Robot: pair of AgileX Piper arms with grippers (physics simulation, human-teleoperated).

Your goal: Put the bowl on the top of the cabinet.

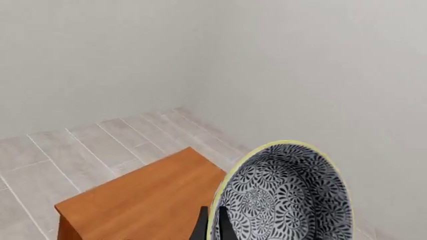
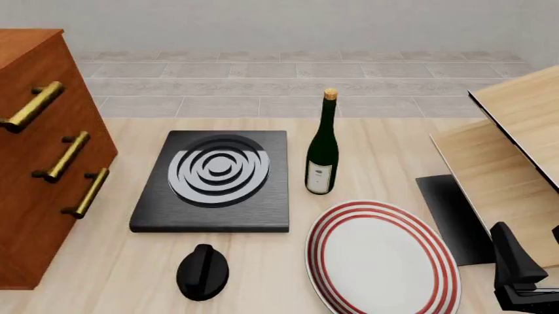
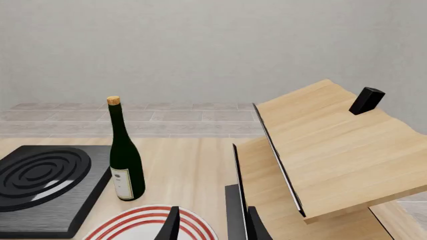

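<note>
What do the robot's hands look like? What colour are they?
They are black. The right end effector has two thin, flat, pointed fingers, and from the front its arm end looks dark and blocky. Of the left end effector only two slim black fingertips show. No cables or markings can be seen.

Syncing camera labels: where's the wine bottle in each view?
Left wrist: not in it; only the bowl and cabinet top show.
Front: wine bottle upright, centre, behind the plate.
Right wrist: bottle upright, left of centre.
Shared landmark: black stove plate beside the bottle, in front and right wrist views.
</note>
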